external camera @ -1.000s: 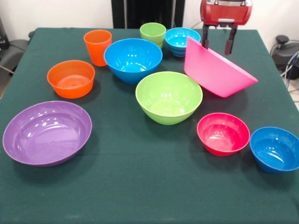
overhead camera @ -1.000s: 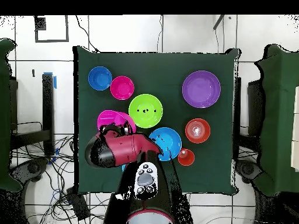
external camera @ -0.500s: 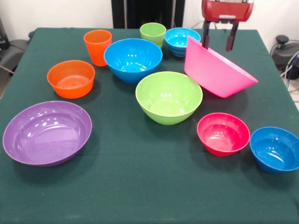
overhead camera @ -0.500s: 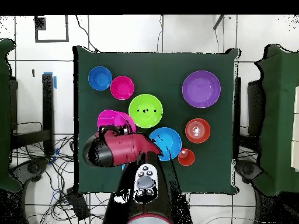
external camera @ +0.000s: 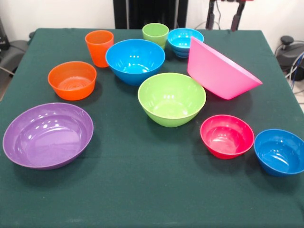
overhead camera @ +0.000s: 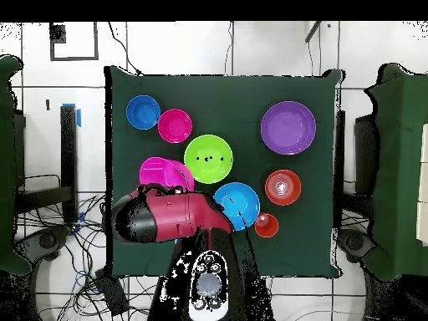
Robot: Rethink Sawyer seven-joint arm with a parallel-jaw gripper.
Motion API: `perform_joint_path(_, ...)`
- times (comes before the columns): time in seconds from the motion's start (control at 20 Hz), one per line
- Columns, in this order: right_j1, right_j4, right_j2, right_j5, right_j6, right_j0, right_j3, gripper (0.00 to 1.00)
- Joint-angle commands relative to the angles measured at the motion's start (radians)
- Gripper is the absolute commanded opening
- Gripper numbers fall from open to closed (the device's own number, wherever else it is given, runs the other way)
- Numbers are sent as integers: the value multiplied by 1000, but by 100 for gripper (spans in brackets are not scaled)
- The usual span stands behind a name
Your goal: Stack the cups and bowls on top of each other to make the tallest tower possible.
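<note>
**Ten pieces spread on the bench, nothing stacked, pink bowl tipped on its side**

The bench (external camera: 142, 199) has a dark green cover. The pink bowl (external camera: 219, 71), the biggest piece, sits tilted near the far right corner in the front view, its mouth turned to the far right and one side of its rim raised. The purple bowl (external camera: 47, 134) lies flat and upright near the left edge, toward the near corner. The lime green bowl (external camera: 171, 99) stands about mid-bench, just beside the pink one. The large blue bowl (external camera: 135, 61) stands behind it. The orange bowl (external camera: 72, 80) is near the left edge, behind the purple one. The red bowl (external camera: 226, 136) and a small blue bowl (external camera: 280, 152) stand close together near the right edge. Another small blue bowl (external camera: 184, 41) is by the far edge, partly hidden behind the pink bowl. The orange cup (external camera: 99, 47) and the green cup (external camera: 155, 34) stand upright along the far edge.

The tool (external camera: 222, 18) shows only two dark fingertips at the top of the front view, spread apart with nothing between them, above the pink bowl.
</note>
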Motion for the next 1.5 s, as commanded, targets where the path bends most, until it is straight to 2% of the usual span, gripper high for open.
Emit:
perform_joint_path(0.05,-12,19,71,99,66,-5,39,100)
perform_joint_path(0.3,30,45,113,7,82,-44,76,100)
perform_joint_path(0.55,73,25,112,-63,93,-41,74,100)
perform_joint_path(0.8,138,20,150,-152,94,-82,83,100)
perform_joint_path(1.2,245,-2,135,-274,110,-75,43,100)
perform_joint_path(1.3,251,11,160,-292,118,-95,61,100)
perform_joint_path(1.5,217,31,205,-271,120,-130,99,100)
